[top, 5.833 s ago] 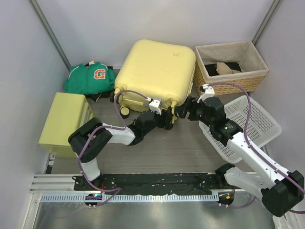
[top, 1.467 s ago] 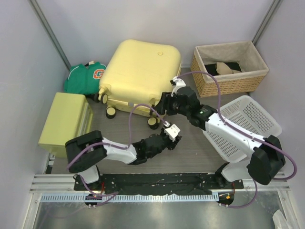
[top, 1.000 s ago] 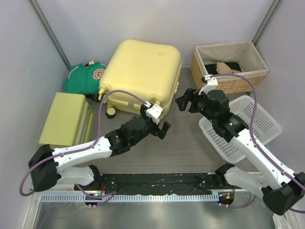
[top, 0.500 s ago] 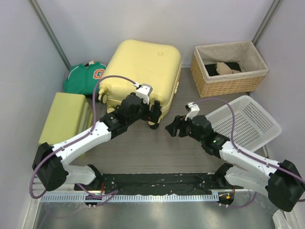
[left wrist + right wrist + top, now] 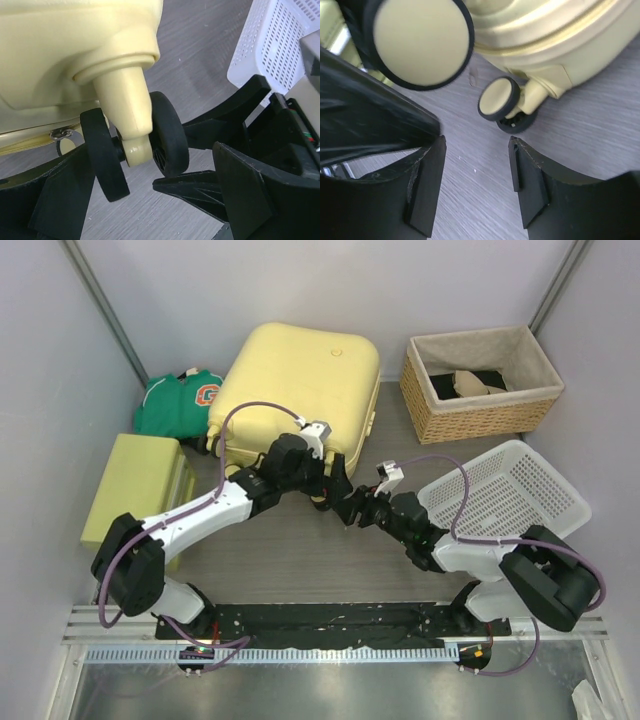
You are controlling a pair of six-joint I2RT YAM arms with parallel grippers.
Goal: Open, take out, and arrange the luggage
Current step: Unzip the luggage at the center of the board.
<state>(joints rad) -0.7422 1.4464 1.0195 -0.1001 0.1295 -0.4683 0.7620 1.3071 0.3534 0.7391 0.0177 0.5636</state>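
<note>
Both arms have just converged on the luggage (image 5: 300, 390) corner wheel (image 5: 167, 137). Left pincer (image 5: 322, 483) wide apart, straddling it. Right pincer (image 5: 477, 182) opposite, apart, narrowing, empty. Luggage lies beyond both, still shut, so probably repositioning.

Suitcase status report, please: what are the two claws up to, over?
Left gripper open, straddling a corner wheel. Right gripper open, empty, close alongside. Luggage shut, lying flat. Both grippers crowd that corner.
</note>
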